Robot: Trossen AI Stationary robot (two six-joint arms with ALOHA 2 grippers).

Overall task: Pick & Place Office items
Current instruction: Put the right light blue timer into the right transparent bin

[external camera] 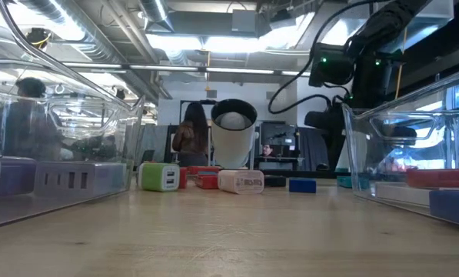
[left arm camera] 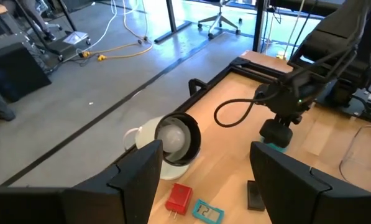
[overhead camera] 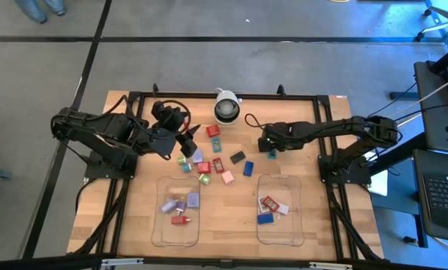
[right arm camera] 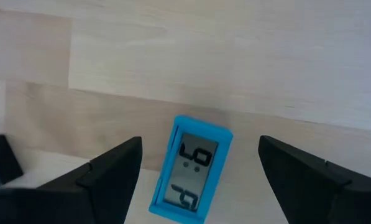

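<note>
Nearest the front edge of the wooden table (overhead camera: 137, 225) lay two clear trays. Four office items sat in the left tray (overhead camera: 157, 229): a pale grey block, two lilac blocks (overhead camera: 193, 199) and a red piece (overhead camera: 178, 220). Three sat in the right tray (overhead camera: 297, 225): a red one, a white one and a blue block (overhead camera: 265, 218).

Beyond the trays, about a dozen loose items were scattered across the middle of the table: a pink block (overhead camera: 227, 178), a blue block (overhead camera: 248, 169), a black piece (overhead camera: 238, 157), a red block (overhead camera: 212, 130), a teal clip (overhead camera: 217, 140), and others in green, red and lilac whose exact count could not be told.

Above the left side of that scatter, the left gripper (left arm camera: 204, 171) hovered with its fingers apart and nothing between them, the red block and teal clip just ahead of it.

Farther right, the right gripper (right arm camera: 197, 168) hung low over one teal item (right arm camera: 191, 169), a small clock-like piece with a grey display, its fingers spread wide on either side and not touching it.

At the back edge stood one white lamp-like cylinder with a black rim.
</note>
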